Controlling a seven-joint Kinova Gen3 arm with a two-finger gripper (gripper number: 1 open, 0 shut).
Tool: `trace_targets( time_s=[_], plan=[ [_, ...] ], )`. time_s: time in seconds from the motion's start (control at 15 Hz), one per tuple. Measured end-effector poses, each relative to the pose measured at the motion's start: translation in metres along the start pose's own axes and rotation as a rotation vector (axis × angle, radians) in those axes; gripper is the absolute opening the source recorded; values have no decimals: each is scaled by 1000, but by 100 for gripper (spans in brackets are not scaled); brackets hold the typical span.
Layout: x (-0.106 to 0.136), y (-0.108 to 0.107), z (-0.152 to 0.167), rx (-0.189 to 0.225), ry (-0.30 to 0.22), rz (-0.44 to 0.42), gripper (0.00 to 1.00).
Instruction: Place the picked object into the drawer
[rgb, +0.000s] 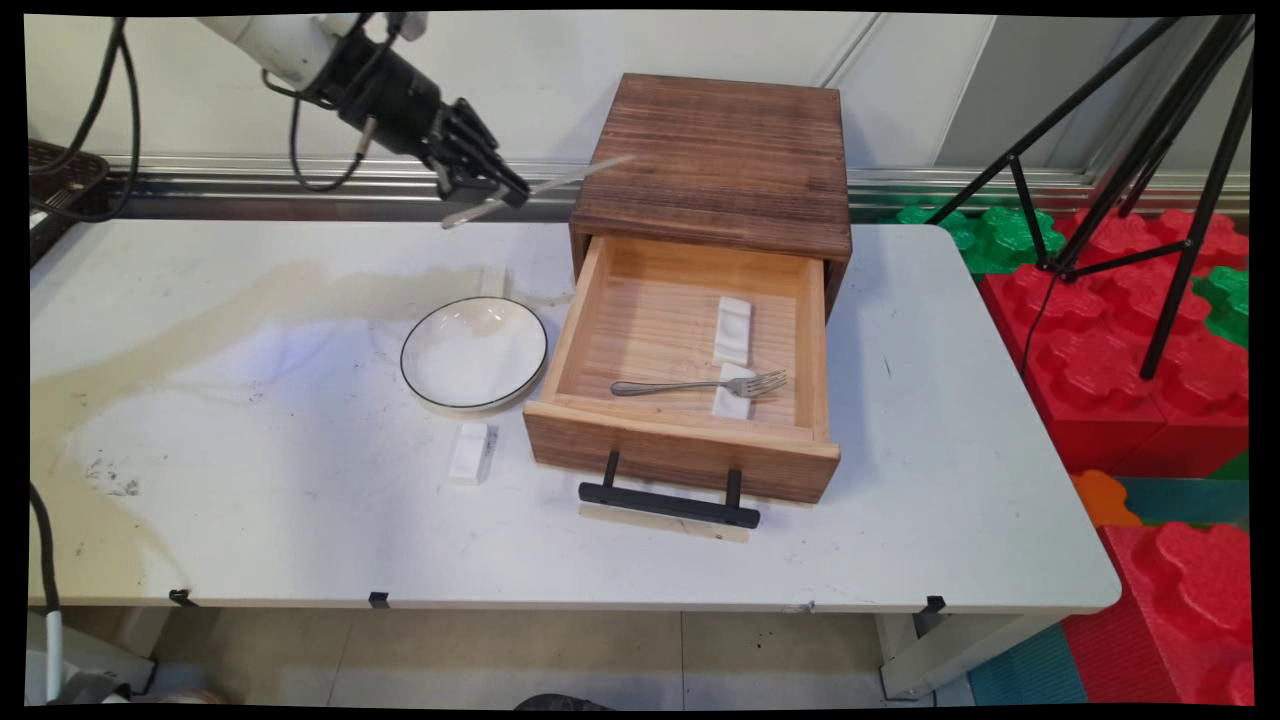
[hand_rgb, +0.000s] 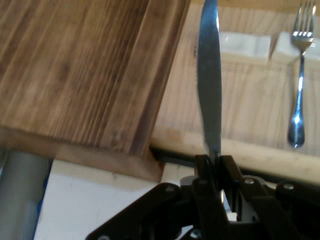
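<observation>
Gripper (rgb: 487, 190) upper left of frame, clamped on a table knife (rgb: 545, 188) by the handle | blade points right over the wooden drawer box (rgb: 720, 160) | open drawer (rgb: 680, 400) centre holds a fork (rgb: 700, 384) and two white rests (rgb: 732, 330) | I'd keep the blade level and come in clear of the box edge.

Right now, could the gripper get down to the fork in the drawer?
Probably not: the drawer is open above the fork, but the gripper is shut on a knife.
</observation>
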Motion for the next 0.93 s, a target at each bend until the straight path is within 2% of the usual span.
trace_targets(
  time_s=[0.47,0.93],
  plan=[
    [38,33,47,-37,8,22,0],
    [78,52,99,-51,-3,64,0]
  ],
)
